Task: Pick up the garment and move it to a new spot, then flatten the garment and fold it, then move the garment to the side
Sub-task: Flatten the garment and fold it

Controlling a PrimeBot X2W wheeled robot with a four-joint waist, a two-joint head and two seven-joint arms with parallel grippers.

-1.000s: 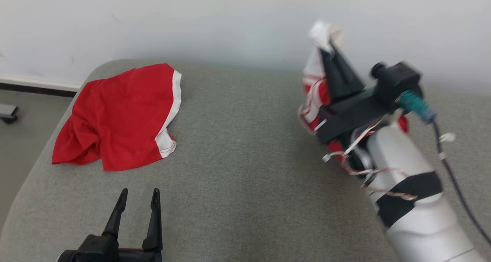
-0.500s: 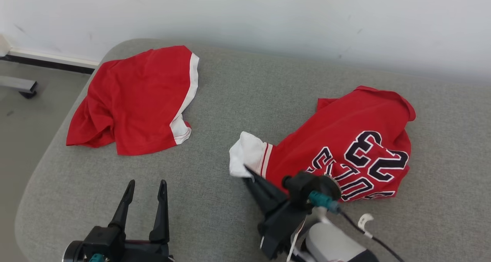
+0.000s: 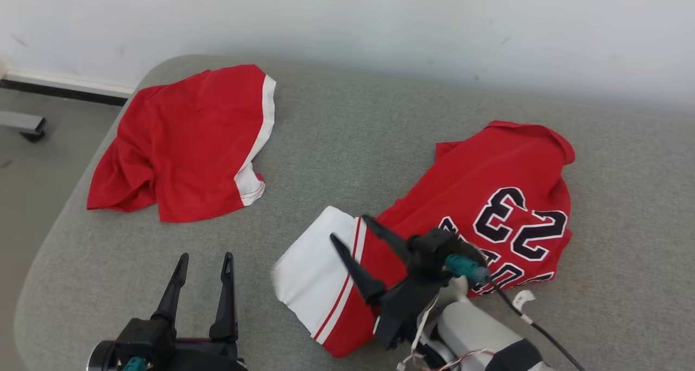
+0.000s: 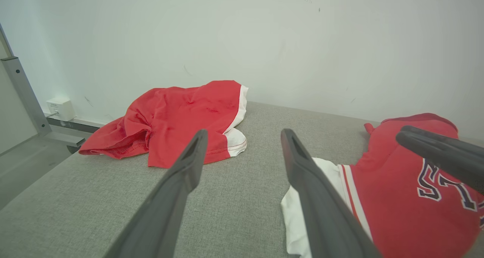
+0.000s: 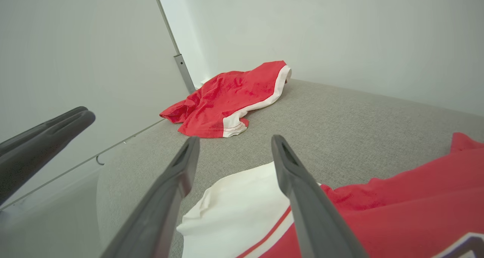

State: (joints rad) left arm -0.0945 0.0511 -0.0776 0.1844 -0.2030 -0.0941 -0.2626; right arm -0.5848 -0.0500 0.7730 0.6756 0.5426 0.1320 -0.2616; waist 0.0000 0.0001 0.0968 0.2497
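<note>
The garment (image 3: pixel 488 186) is a red jersey with a dark "23" and a white hem band. It lies crumpled on the right half of the grey cushion (image 3: pixel 353 143). My right gripper (image 3: pixel 348 227) hovers open just over the white hem, with nothing between its fingers. The right wrist view looks past the open right gripper (image 5: pixel 234 139) onto the hem (image 5: pixel 234 201). My left gripper (image 3: pixel 206 257) stands open and empty near the front edge, left of the jersey. In the left wrist view the left gripper (image 4: pixel 245 133) points at the cushion, with the garment (image 4: pixel 393 182) to its right.
A second red garment with white trim (image 3: pixel 179 143) lies bunched at the cushion's far left corner. A white wall runs behind. Floor (image 3: pixel 32 164) and a metal leg (image 3: pixel 24 125) lie beyond the left edge. Bare cushion separates the two garments.
My right arm came down from holding the jersey high, laid it on the cushion and opened its fingers; the white hem has spread out. The head camera shifted. The left gripper stayed put.
</note>
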